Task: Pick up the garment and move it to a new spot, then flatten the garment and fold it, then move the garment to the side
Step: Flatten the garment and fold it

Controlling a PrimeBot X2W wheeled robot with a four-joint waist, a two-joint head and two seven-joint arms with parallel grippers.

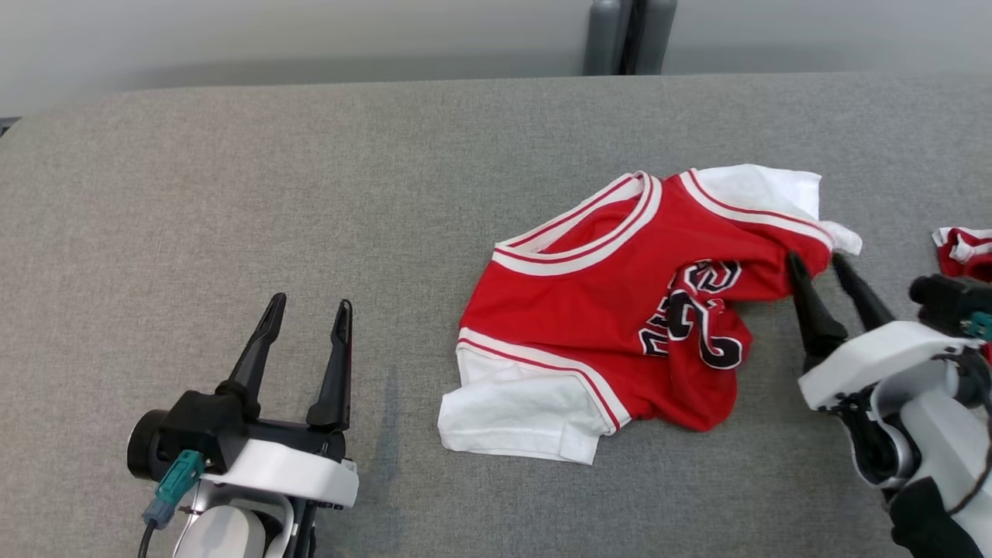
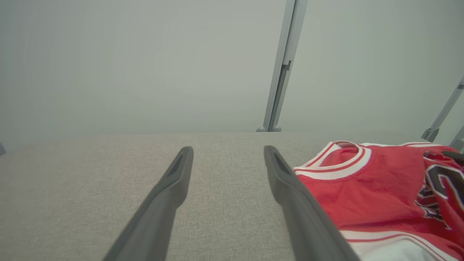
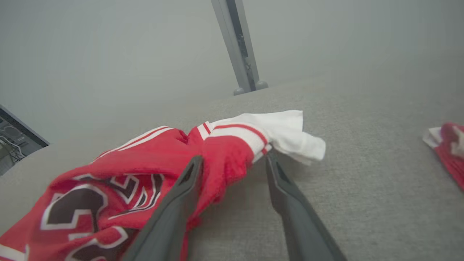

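Note:
The garment (image 1: 604,310), a red jersey with white trim, white sleeves and dark numbers, lies crumpled on the grey table (image 1: 232,194), right of centre. My right gripper (image 1: 815,260) is at its right edge, near the upper white sleeve. In the right wrist view that gripper (image 3: 232,157) is open, and a fold of the garment (image 3: 108,181) bulges between its spread fingers without being pinched. My left gripper (image 1: 310,302) rests open at the lower left, well clear of the cloth. The left wrist view has the left gripper (image 2: 228,149) over bare table, the garment (image 2: 362,195) off to its right.
A second small red-and-white piece of cloth (image 1: 965,252) lies at the table's right edge, behind my right arm; it also appears in the right wrist view (image 3: 449,152). A grey post (image 1: 628,35) stands behind the table's far edge. Bare table spreads left of the garment.

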